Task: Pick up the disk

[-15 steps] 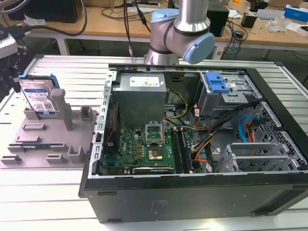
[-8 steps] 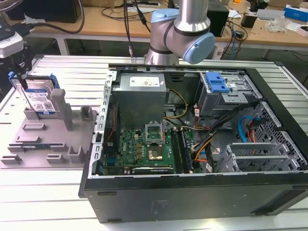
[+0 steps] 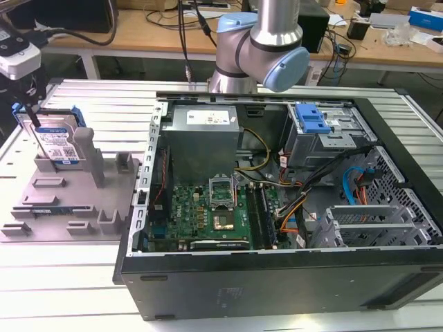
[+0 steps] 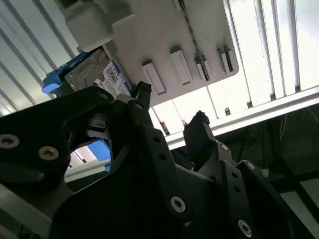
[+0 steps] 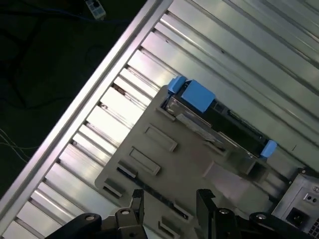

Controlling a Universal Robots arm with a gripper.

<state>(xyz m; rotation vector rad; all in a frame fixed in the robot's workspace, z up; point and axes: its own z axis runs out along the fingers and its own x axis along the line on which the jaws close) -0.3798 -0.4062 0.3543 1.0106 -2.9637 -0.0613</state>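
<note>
While hand (image 5: pixel 170 199) hangs open, disk (image 5: pixel 222 122) near, unheld.

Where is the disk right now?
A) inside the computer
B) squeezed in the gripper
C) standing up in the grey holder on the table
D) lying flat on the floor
C: the disk stands upright in a slot of the grey holder, outside the computer case.

silver-grey disk (image 3: pixel 59 145) with blue rail (image 5: pixel 198 95), grey fixture plate (image 3: pixel 69 200), black fingers (image 4: pixel 202 134)
</note>
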